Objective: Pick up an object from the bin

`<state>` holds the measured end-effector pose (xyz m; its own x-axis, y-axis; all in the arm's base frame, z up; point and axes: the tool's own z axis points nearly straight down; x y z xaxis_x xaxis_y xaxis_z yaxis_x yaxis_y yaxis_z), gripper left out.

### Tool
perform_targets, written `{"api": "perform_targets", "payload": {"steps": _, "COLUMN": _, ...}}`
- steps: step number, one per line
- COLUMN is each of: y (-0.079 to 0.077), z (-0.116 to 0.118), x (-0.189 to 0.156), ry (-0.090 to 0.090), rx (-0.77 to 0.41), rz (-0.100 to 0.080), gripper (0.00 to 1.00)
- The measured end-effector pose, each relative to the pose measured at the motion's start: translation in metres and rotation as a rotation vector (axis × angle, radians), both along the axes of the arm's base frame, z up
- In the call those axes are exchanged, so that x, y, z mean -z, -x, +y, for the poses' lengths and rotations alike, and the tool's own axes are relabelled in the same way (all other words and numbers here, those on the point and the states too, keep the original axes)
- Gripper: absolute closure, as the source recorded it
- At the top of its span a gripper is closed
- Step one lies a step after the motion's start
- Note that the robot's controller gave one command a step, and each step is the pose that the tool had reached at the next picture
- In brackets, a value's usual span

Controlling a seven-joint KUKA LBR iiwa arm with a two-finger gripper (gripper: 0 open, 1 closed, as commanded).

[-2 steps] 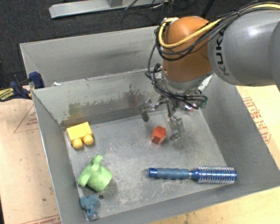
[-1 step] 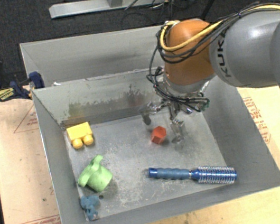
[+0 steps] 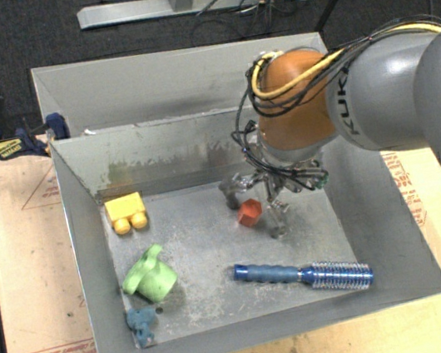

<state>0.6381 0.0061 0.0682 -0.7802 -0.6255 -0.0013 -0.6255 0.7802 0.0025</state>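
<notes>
Block (image 3: 249, 213), small, red, mid-bin, between pincer's fingers; cannot tell whether pincer apart or together.

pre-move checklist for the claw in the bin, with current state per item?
1. Claw low inside the bin, right of the floor's middle: ok.
2. Candidate close by: small red block sits right at the claw: ok.
3. Red block actually gripped: cannot tell.
4. Blue brush apart from the claw, nearer the front wall: ok.
5. Yellow block, green toy and small blue piece lie well off at the left: ok.
</notes>
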Motion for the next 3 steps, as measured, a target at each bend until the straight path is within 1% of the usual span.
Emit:
{"api": "perform_targets", "payload": {"steps": 1, "y": -0.001, "z": 0.001, "x": -0.001, "ry": -0.002, "rx": 0.001, "rz": -0.002, "gripper": 0.00}}
{"api": "perform_targets", "payload": {"steps": 2, "y": -0.001, "z": 0.001, "x": -0.001, "ry": -0.002, "rx": 0.002, "rz": -0.004, "gripper": 1.00}}
{"api": "perform_targets", "payload": {"steps": 3, "y": -0.003, "z": 0.001, "x": -0.032, "ry": 0.001, "rx": 0.003, "rz": -0.007, "gripper": 1.00}}
